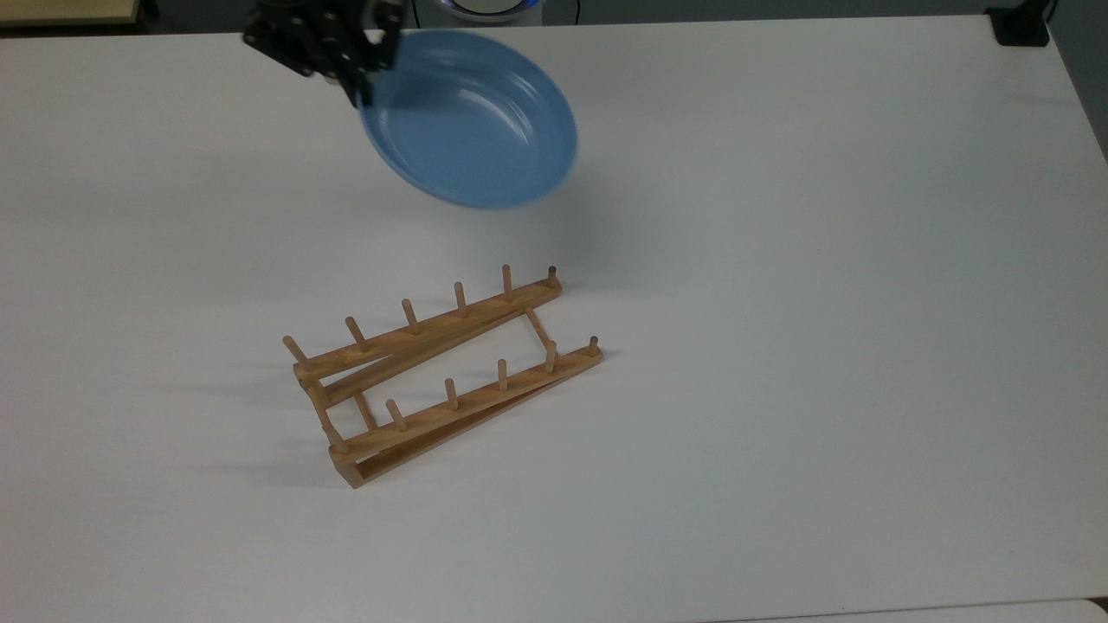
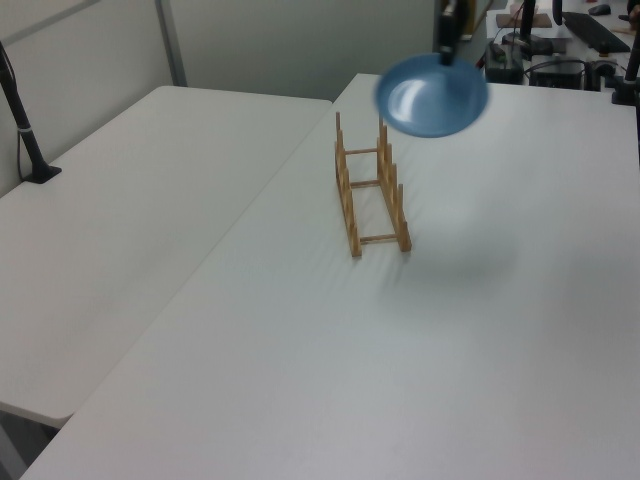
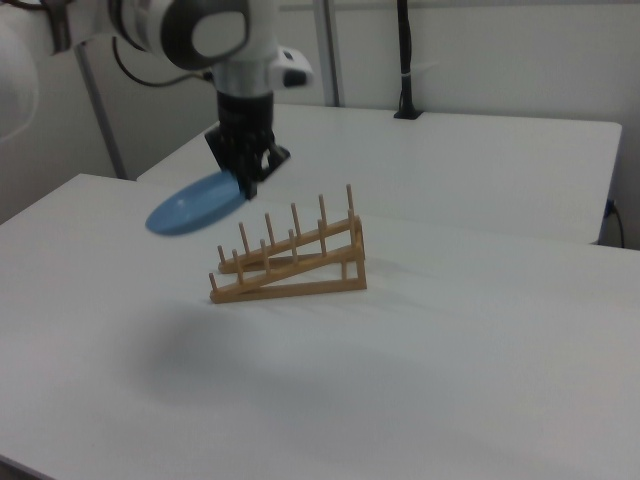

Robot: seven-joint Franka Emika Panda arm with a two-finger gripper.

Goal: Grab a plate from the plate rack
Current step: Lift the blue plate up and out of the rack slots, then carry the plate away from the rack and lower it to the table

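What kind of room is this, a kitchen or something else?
Probably a robotics lab, not a kitchen. A robot arm's gripper holds a plate above a bare white table with only a rack on it, and cluttered desks with equipment stand behind.

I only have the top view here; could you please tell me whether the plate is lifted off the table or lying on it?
Observer: Lifted. In the right view the plate hangs in the air, well above the table and apart from the plate rack.
Operator: Thank you. How is it tilted?
Observer: Close to flat; it slopes gently down from the held edge toward the right view's left.
Operator: And the grip?
Observer: The gripper reaches down from above and is shut on the plate's rim at its higher edge.
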